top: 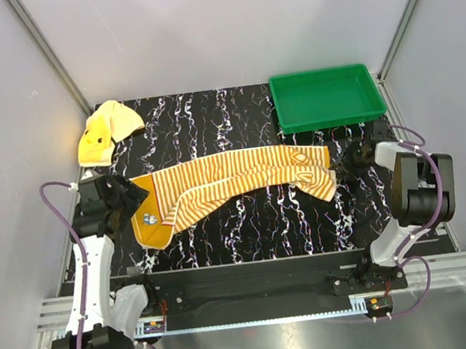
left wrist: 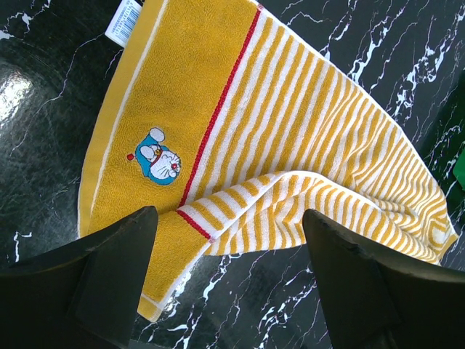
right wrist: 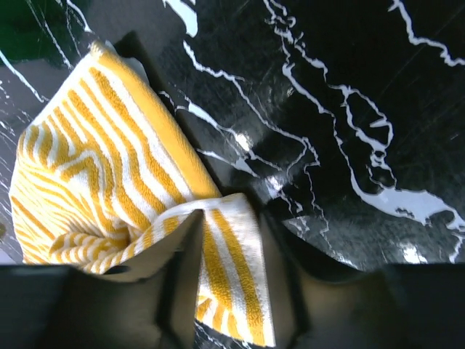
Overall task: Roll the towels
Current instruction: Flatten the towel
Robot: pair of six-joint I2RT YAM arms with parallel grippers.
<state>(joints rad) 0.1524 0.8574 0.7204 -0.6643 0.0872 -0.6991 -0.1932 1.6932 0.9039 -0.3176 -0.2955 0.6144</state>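
The long orange-and-cream striped towel [top: 233, 179] lies stretched across the middle of the black marble table, partly folded over itself. Its left end carries a small blue cartoon figure [left wrist: 158, 155]. My left gripper [top: 130, 206] hovers over that end, and in the left wrist view it [left wrist: 231, 218] stands open wide with only the towel's edge [left wrist: 290, 131] and bare table between its fingers. My right gripper [top: 343, 164] is at the towel's right end. In the right wrist view it [right wrist: 231, 233] is closing on a bunched strip of the striped towel [right wrist: 232, 276]. The plain yellow towel [top: 108, 130] lies crumpled at the far left corner.
A green plastic tray [top: 325, 96] stands at the far right corner, just beyond my right gripper. White walls with metal frame posts close in the table on three sides. A white label [left wrist: 122, 18] sticks out at the striped towel's left end.
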